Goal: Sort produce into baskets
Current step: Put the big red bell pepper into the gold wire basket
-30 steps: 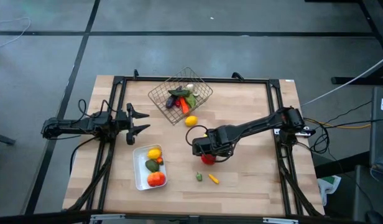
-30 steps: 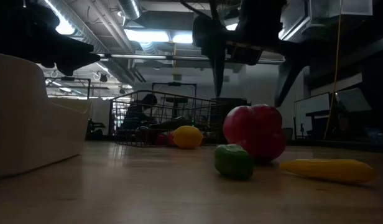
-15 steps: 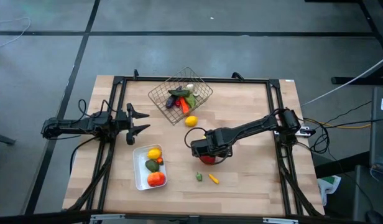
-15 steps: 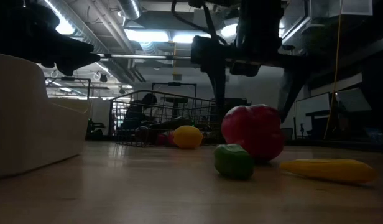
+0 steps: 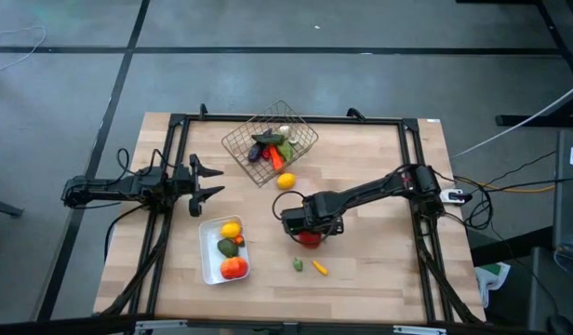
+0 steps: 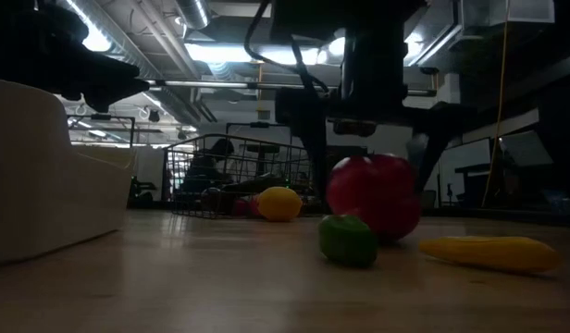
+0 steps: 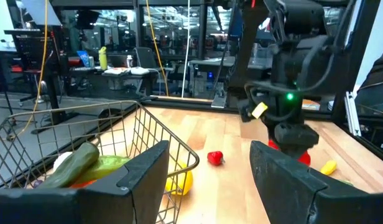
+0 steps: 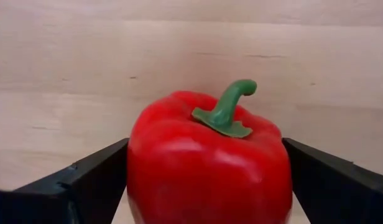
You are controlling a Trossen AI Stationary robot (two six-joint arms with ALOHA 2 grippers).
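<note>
A red pepper (image 8: 210, 165) with a green stem stands on the wooden table (image 5: 379, 270), right of the middle. My right gripper (image 5: 309, 229) points down over it, open, with one finger on each side of the pepper (image 6: 373, 196). My left gripper (image 5: 210, 182) waits open and level at the table's left edge. The wire basket (image 5: 268, 144) at the far middle holds an eggplant, a cucumber and other vegetables. The white tray (image 5: 208, 265) near the left front holds a lemon, an avocado and an orange tomato. My right gripper comes at the red pepper from above, pointing down, its fingers (image 8: 98, 171) close beside the pepper's two sides. I cannot tell whether they touch it. The pepper stands upright on the table, stem up.
A loose lemon (image 5: 286, 180) lies just in front of the basket. A small green piece (image 5: 297, 265) and a yellow piece (image 5: 319, 268) lie near the front edge, below the pepper. A black frame (image 5: 412, 167) runs around the table's sides.
My right gripper has come down over the red pepper, staying open, so that its fingers now reach down along the pepper's sides.
</note>
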